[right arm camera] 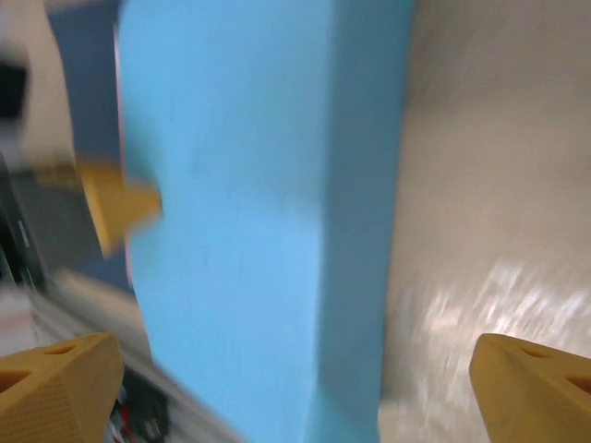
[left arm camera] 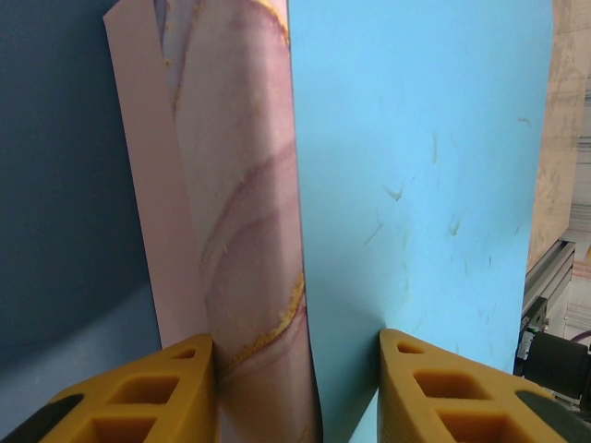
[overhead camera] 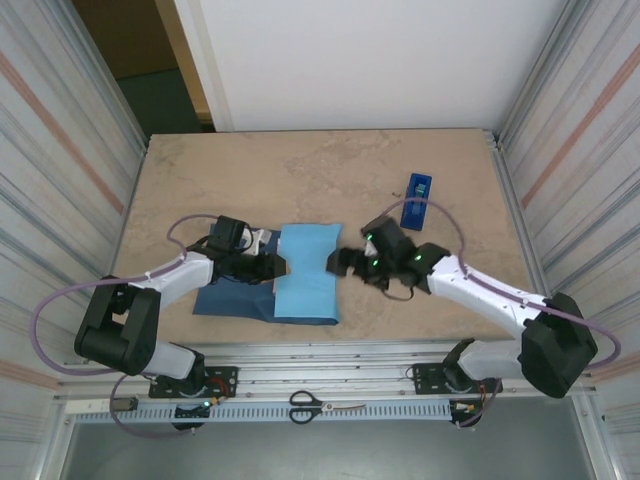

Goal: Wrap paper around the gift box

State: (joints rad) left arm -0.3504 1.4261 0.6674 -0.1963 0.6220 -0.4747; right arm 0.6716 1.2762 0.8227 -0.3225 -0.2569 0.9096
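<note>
Top view: one paper (overhead camera: 307, 275) sheet lies on the surface (overhead camera: 300, 170) near its front edge, sky-blue face folded up mid-surface and a navy flap lying flat to the left. The far half is open room. One blue tape dispenser (overhead camera: 417, 199) sits right of it, print too small to read. One pair of scissors (overhead camera: 325, 406) lies on the near rail (overhead camera: 400, 410). The left tool (overhead camera: 278, 266) and right tool (overhead camera: 340, 262) flank the fold.

Left wrist: the tool (left arm camera: 295, 343) is narrow, with the marbled gift box (left arm camera: 245, 231) edge and the paper between its fingers; cannot tell if it is clamped.

Right wrist, blurred: the tool (right arm camera: 295, 351) is wide and holds nothing.
</note>
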